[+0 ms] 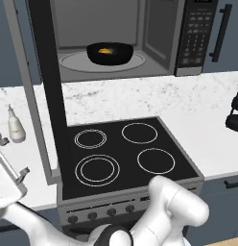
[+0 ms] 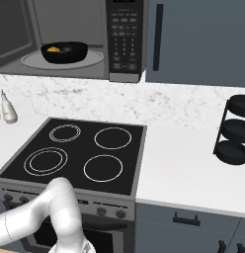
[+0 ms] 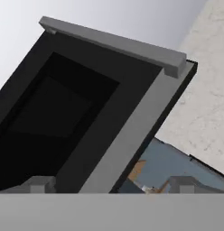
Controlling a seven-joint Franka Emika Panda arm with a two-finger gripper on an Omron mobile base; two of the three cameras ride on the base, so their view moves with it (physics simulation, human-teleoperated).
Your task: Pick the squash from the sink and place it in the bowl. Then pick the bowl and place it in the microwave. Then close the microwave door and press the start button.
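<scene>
You are looking at the microwave point(image 1: 121, 38) mounted up on the wall, above the stove point(image 1: 125, 153). Its door point(image 1: 46, 91) is hanging wide open, swung out toward you over the stove's left edge, its long axis running upright. The bowl point(image 1: 110, 53) is already sitting on the turntable inside, with the squash point(image 1: 105, 50) lying in it. The gripper point(image 3: 111, 182) is waiting low at the front left with its fingers spread and holding nothing, facing the door's outer face from close by. Judging from that, you will be pushing the door rightward and back to shut it.
</scene>
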